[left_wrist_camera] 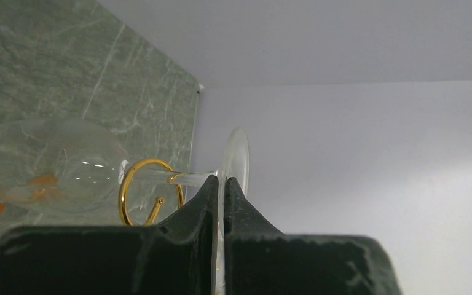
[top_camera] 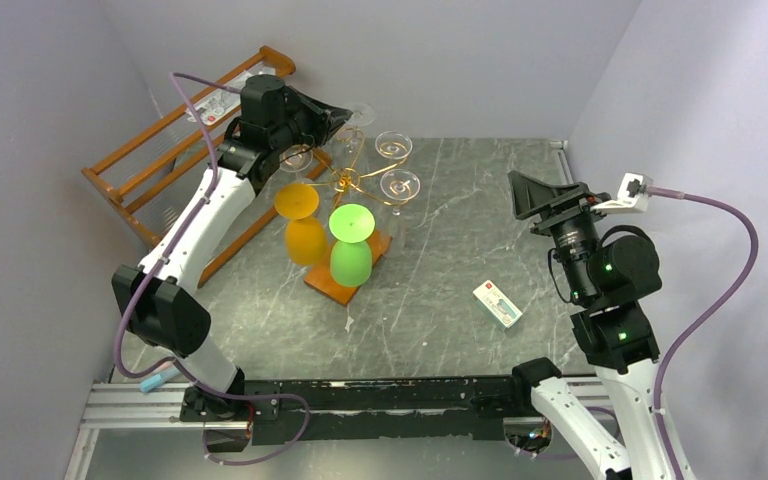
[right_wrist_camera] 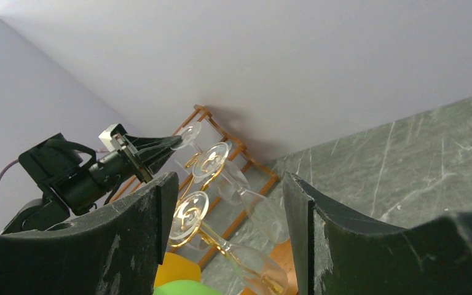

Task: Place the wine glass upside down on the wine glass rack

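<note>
- Left gripper [left_wrist_camera: 221, 184]: is clamping shut on the wine glass [left_wrist_camera: 67, 166] by its foot, far left.
- Stem: is running sideways from the fingers, crossing 1 scroll of the wine glass rack [left_wrist_camera: 150, 190].
- Right gripper [right_wrist_camera: 227, 184]: is hanging open, empty, well apart.

Plain pale lavender-grey walls [top_camera: 30, 120] close in the left, back and right of the top view. The tabletop [top_camera: 480, 220] is grey-green marbled stone with pale veins. At upper left, an orange-brown slatted wooden shelf [top_camera: 140, 165] stands by the left wall. The light is soft and even.
</note>
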{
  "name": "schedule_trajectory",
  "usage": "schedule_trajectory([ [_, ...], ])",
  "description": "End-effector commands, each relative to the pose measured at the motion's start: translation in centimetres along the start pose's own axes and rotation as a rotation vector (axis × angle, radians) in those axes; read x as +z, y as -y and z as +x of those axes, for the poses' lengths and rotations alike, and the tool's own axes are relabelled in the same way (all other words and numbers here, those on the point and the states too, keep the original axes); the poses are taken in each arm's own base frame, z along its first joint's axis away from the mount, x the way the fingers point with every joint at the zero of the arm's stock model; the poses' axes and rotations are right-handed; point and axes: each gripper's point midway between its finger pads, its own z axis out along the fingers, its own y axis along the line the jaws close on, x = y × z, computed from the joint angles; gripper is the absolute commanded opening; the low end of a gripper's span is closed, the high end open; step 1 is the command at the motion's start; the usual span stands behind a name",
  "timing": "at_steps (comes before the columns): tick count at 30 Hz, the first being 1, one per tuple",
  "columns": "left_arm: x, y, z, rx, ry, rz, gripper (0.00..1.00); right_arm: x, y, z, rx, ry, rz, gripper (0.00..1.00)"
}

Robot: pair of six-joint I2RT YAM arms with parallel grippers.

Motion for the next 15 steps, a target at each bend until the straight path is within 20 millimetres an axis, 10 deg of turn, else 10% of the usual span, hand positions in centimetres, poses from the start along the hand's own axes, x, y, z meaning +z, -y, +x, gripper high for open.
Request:
schedule_trajectory([
  [1,-1.4,2.4,-2.3,0.027,0.116,0.032,0.05,-0.3,0.5,-0.3,-0.010,0.012,0.025,0.66],
  [15,-3.0,1.6,-4.2,0.107,0.225,-0.017,0.19,-0.1,0.2,-0.2,0.024,0.011,0.014,0.66],
])
